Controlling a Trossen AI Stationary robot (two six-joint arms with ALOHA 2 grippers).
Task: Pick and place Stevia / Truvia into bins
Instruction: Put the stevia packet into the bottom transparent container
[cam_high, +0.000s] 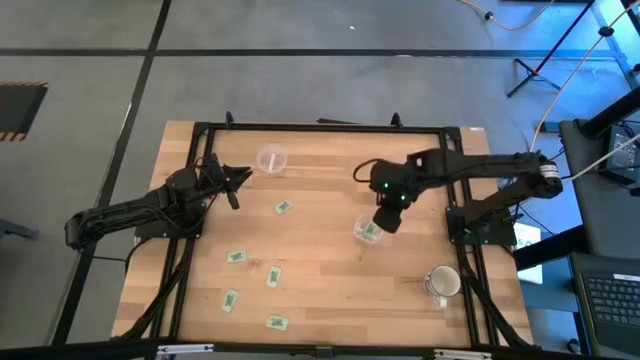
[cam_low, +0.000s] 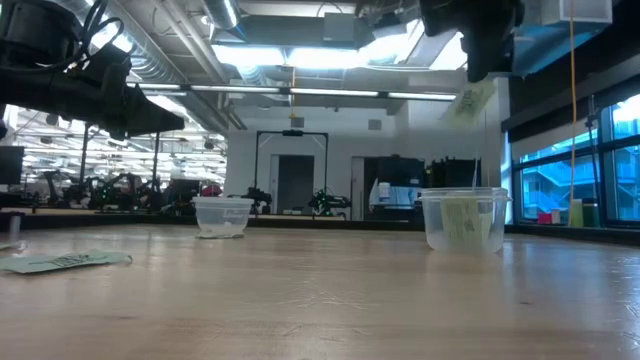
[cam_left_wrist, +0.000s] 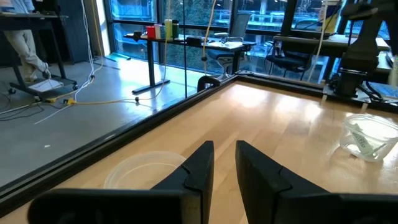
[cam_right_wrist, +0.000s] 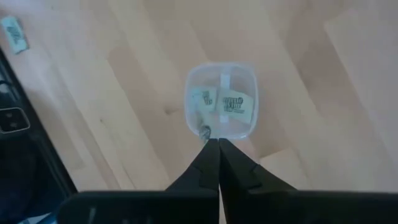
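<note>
your right gripper (cam_right_wrist: 218, 144) hangs directly above the right bin (cam_high: 367, 230), fingers pressed together with a green packet between them. that clear cup holds at least two green packets (cam_right_wrist: 239, 103) lying inside it. your left gripper (cam_high: 238, 180) sits raised near the table's far left, just beside the second bin (cam_high: 271, 159), fingers slightly apart and gripping nothing; that cup looks bare of packets from above. five loose packets lie on the wood: one (cam_high: 284, 208) between the two cups, four nearer the front, at (cam_high: 236, 257), (cam_high: 273, 276), (cam_high: 230, 300) and (cam_high: 277, 322). a whitish mug (cam_high: 443, 284) stands at the front right.
</note>
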